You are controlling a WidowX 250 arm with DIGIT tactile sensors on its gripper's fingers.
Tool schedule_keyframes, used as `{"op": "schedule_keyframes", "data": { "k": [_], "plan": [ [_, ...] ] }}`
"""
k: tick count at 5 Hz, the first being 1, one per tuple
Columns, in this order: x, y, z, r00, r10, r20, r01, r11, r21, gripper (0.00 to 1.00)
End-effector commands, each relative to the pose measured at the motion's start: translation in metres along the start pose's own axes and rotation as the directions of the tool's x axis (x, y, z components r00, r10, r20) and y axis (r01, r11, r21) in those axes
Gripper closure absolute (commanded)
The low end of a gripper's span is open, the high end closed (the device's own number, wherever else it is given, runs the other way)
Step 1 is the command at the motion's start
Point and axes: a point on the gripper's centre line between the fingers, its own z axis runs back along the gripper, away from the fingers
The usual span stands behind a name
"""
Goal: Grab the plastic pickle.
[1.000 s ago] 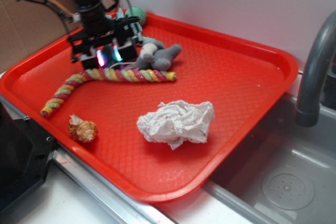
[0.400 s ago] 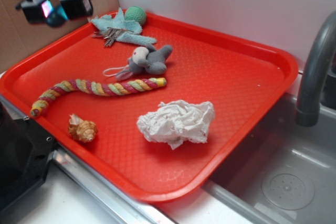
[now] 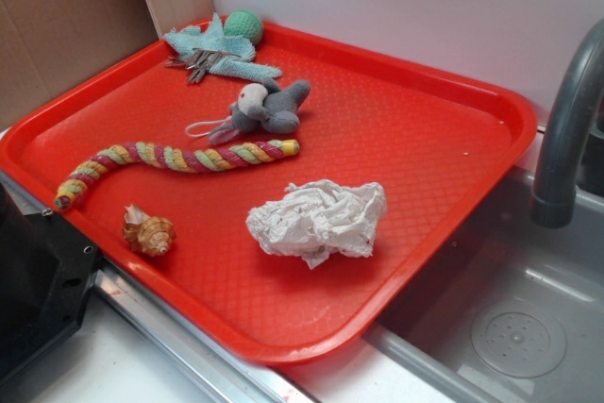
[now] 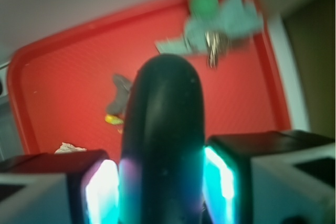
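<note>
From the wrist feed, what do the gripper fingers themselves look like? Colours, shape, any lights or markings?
In the wrist view, the gripper has two blocky fingers with black upper faces and pale grey bodies. Their inner pads glow cyan-white, with a pink-purple tint on the left one. No cables or markings are visible, and the picture is blurred. The exterior view shows no part of the arm.

Pickle btm cut off, blurry

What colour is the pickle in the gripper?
Dark green, nearly black; the pickle shows best in the wrist view.
</note>
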Motion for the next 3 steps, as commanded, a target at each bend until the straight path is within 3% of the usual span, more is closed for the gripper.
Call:
{"op": "schedule_keyframes", "data": {
  "k": [1,3],
  "plan": [
    [0.0194,-0.0178,0.0082,0.932,-0.360,0.027,0.360,0.933,-0.002,1.00],
    [0.0157,-0.0165,0.0040,0.952,-0.300,0.054,0.300,0.954,0.018,1.00]
  ]
}}
